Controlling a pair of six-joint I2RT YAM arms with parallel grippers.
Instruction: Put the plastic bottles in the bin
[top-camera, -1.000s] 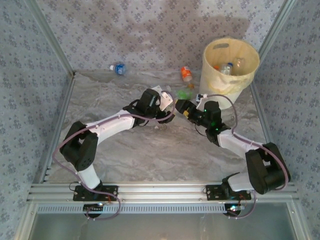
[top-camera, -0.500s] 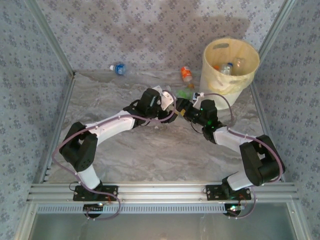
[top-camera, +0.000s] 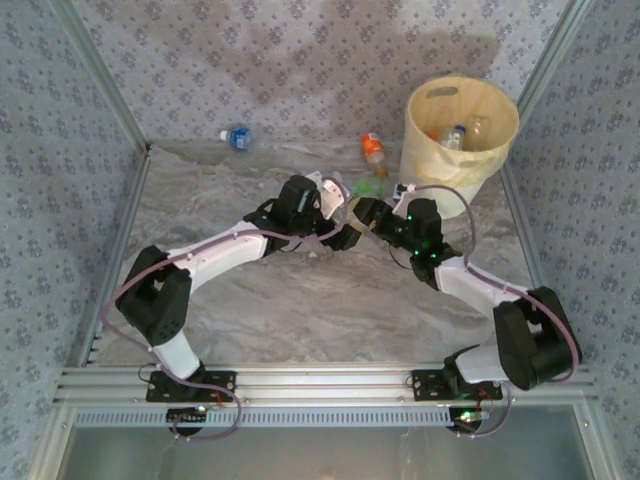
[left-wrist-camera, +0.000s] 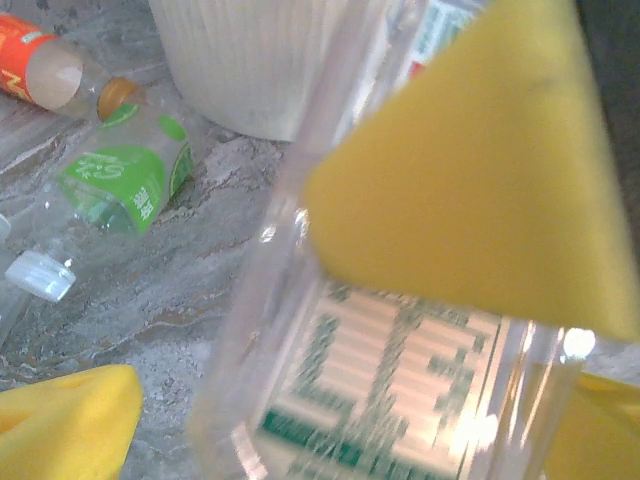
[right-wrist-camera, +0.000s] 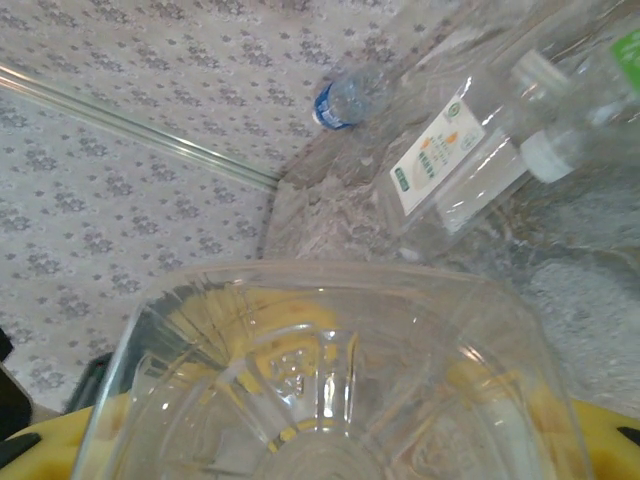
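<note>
Both arms reach from the near edge to the middle of the table (top-camera: 300, 310). There the left gripper (top-camera: 342, 218) and the right gripper (top-camera: 360, 214) meet tip to tip. Between them is a clear bottle (left-wrist-camera: 390, 390) with a green-and-white label.

Left gripper: jaws wide. Its yellow fingers (left-wrist-camera: 60, 420) stand on either side of the clear bottle. The finger at the left of the wrist view is apart from the bottle wall.

Right gripper: jaws narrowed onto the clear bottle. One yellow pad (left-wrist-camera: 470, 170) lies flat against the bottle's side. In the right wrist view the bottle's base is close to the camera, with yellow showing through the plastic on both sides.

Just beyond the grippers, a green-label bottle (top-camera: 368, 187) lies on the table near the foot of the bin (top-camera: 440, 175). A white-label bottle (right-wrist-camera: 445, 150) lies flat nearby. Farther back, an orange-label bottle (top-camera: 372, 148) lies just left of the bin. The bin stands upright at the far right and holds several bottles (top-camera: 455, 135). A blue-label bottle (top-camera: 236, 137) lies at the far edge, well apart from the others.
</note>
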